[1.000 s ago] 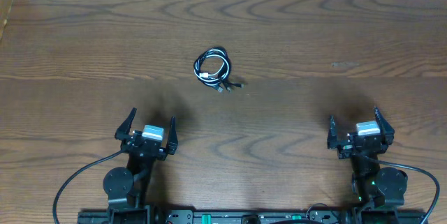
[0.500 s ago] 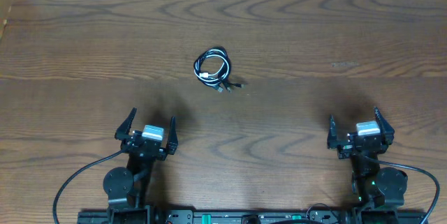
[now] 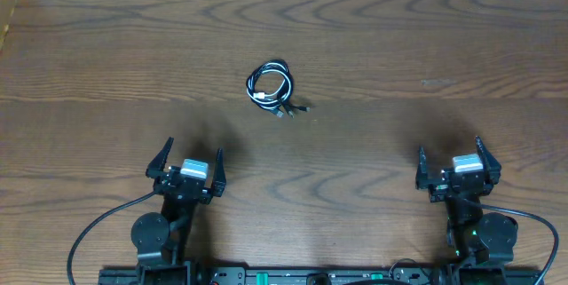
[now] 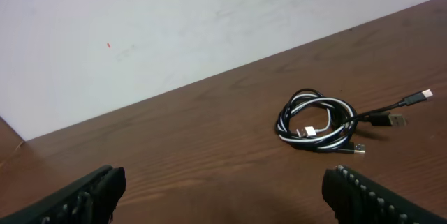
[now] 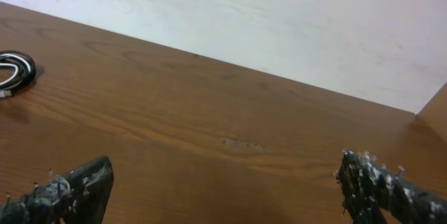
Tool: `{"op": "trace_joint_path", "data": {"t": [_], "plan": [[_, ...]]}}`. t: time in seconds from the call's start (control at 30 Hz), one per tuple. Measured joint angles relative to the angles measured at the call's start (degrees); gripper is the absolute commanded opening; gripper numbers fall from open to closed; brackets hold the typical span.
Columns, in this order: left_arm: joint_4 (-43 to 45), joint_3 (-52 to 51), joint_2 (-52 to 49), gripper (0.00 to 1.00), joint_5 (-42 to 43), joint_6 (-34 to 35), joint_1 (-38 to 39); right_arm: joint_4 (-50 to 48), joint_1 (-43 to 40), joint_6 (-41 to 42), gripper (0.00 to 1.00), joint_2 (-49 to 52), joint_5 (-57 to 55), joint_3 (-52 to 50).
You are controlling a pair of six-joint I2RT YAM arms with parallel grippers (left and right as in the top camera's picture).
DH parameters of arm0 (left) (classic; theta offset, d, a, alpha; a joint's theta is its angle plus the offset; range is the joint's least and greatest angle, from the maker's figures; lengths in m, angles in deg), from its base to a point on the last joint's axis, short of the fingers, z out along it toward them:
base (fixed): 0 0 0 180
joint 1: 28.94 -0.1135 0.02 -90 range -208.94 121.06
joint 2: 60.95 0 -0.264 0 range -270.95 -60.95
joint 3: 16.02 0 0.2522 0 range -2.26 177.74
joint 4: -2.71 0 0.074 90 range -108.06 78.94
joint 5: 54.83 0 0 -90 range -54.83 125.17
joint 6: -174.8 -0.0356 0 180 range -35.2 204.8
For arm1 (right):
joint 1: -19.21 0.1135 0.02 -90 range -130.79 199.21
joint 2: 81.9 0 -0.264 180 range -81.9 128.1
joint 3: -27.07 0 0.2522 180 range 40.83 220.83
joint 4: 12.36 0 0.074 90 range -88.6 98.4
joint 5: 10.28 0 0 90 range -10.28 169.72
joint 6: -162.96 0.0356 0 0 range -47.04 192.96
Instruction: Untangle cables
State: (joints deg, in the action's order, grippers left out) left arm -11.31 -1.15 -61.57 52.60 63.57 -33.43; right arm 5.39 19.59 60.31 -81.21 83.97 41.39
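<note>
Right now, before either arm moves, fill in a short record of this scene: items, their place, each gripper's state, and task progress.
cables: white and black cords coiled together in one bundle, plug ends sticking out
place: on the table, nearer the left gripper, touched by neither
left gripper: open, empty
right gripper: open, empty
progress: untangling not yet begun

The overhead view looks straight down from high above the wooden table (image 3: 373,72), taking in its whole width. The left wrist view sits low and close to the tabletop. It faces forward toward a pale wall (image 4: 174,35), with the left gripper (image 4: 225,180) framing the bottom corners. The right wrist view is equally low behind the right gripper (image 5: 223,172) and faces the same wall. All three views share the coiled cables (image 3: 273,88), which lie at the far left edge in the right wrist view.
</note>
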Motion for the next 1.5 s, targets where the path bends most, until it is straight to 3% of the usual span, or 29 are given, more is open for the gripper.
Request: {"op": "trace_joint_path", "data": {"t": [0.2,0.47,0.73,1.0,1.27,1.5], "plan": [[0.11,0.00,0.00,0.95,1.14,0.26,0.00,0.00,0.00,0.00,0.99,0.00,0.00,0.00],[-0.98,0.76,-0.02,0.95,3.23,7.56,0.00,-0.90,0.02,0.09,0.99,0.00,0.39,0.00],[-2.60,6.60,-5.11,0.95,9.64,10.56,0.00,-1.40,0.00,4.28,0.99,0.00,1.53,0.02],[-8.31,24.33,-25.46,0.95,16.46,11.04,0.00,2.69,0.00,8.50,0.99,7.04,2.38,8.66],[-22.91,47.78,-49.42,0.95,21.92,11.47,0.26,13.51,0.00,9.33,0.99,25.83,7.41,29.49],[-33.90,65.11,-67.12,0.95,22.71,11.04,3.85,29.11,0.00,9.62,0.99,42.93,11.96,49.68]]}}
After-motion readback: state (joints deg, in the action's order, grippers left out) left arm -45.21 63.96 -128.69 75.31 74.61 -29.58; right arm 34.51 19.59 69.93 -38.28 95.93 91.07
